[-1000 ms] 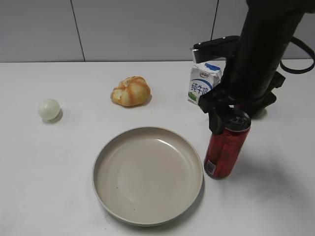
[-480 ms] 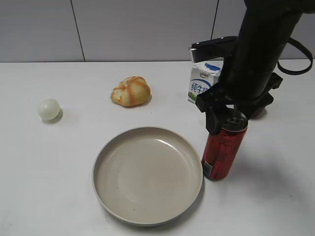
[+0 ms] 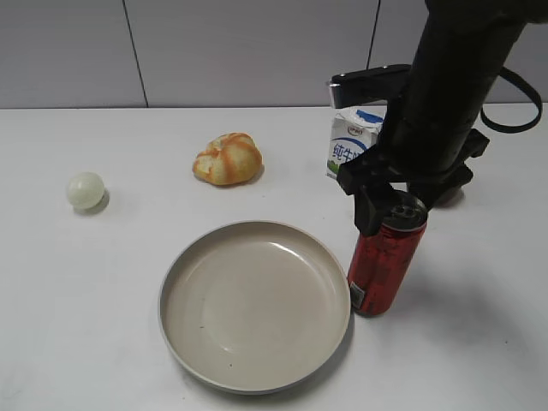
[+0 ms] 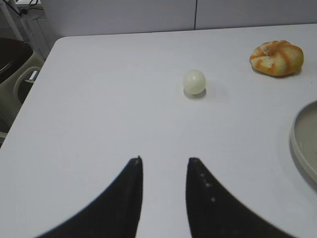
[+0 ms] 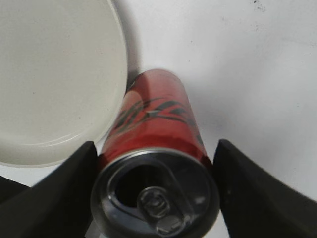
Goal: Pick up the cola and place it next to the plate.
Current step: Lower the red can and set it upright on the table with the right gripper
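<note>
Exterior view shows the cola's (image 5: 153, 148) base right at the plate (image 5: 54, 74) rim.

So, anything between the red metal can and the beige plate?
Nothing: in the right wrist view the red metal can sits right at the round beige plate rim.

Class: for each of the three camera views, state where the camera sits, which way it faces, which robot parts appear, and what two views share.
Exterior: in front of the table, slanting down; shows the right arm and its end effector around the cola.
Left wrist: above the left end effector, looking forward over the table at the pale ball and bread.
Right wrist: looking straight down the cola onto its top; both fingers show.
Shared: the plate rim appears in all three views.
</note>
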Controlling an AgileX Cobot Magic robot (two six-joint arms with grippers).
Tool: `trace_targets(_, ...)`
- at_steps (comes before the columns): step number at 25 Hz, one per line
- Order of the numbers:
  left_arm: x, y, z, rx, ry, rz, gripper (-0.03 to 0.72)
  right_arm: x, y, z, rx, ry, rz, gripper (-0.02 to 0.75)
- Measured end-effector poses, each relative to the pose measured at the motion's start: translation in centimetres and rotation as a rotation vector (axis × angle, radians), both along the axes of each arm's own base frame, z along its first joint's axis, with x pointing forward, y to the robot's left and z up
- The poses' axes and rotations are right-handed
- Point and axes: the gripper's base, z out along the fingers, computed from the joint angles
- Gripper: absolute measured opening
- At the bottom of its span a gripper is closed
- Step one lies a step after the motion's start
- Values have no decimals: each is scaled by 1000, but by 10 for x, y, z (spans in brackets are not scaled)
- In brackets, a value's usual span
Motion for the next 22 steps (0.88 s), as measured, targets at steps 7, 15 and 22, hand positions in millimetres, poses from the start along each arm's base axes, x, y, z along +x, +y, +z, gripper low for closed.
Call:
trace_targets(7, 0, 0, 0, 0, 0, 0, 237, 0, 0, 0, 3, 2, 5, 575)
trace_targets(15, 0, 0, 0, 0, 0, 0, 237, 5, 4, 11, 6, 7, 9, 605)
trace_targets(22, 0, 0, 0, 0, 0, 0, 237, 24, 7, 53, -6, -139, 32, 605)
